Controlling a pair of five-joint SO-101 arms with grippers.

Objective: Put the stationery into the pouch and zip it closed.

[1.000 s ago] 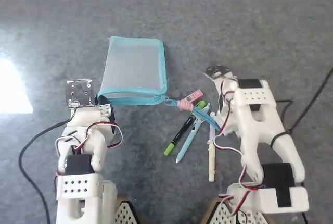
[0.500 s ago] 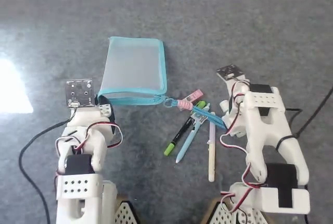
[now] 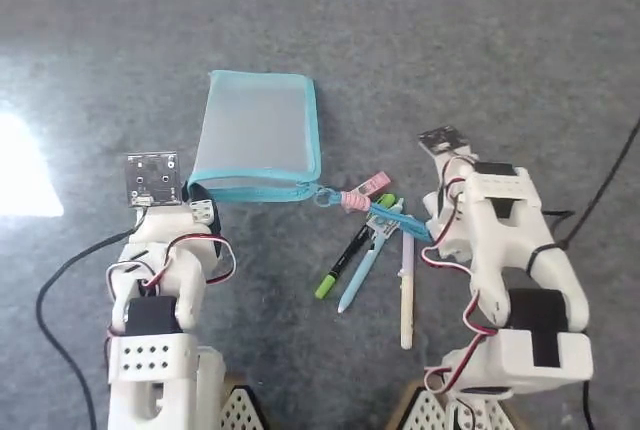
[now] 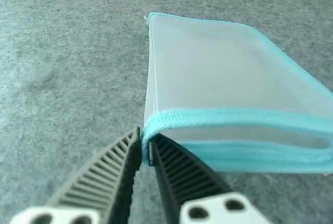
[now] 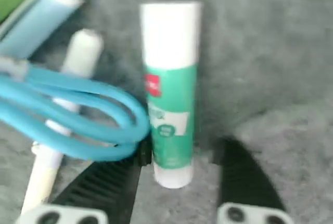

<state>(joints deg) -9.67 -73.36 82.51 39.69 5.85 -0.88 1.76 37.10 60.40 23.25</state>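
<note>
Glue lined up for a grab, but that blue loop worries me

Right gripper [image 5: 183,150] hangs spread over the glue [image 5: 169,94], a jaw either side, nothing held. Left gripper [image 4: 145,141] is clamped on a corner of the pouch [image 4: 223,78], which slopes from the raised mouth down to the table [image 3: 520,70] in front of that arm. Biggest risk imo: the loop [image 5: 78,122] sits right against one jaw and looks tied to the zip, so a squeeze could catch it along with the glue and drag the pouch. The glue is round too, so an off-centre pinch could make it roll or pop out. Can't tell if the zip is open, and if it's not, nothing goes in. Count: 1 pouch, 1 glue, 3 pens (green pen [image 3: 350,250], blue pen [image 3: 368,260], white pen [image 3: 407,295]), 1 loop, 1 pink tag [image 3: 366,188]
</note>
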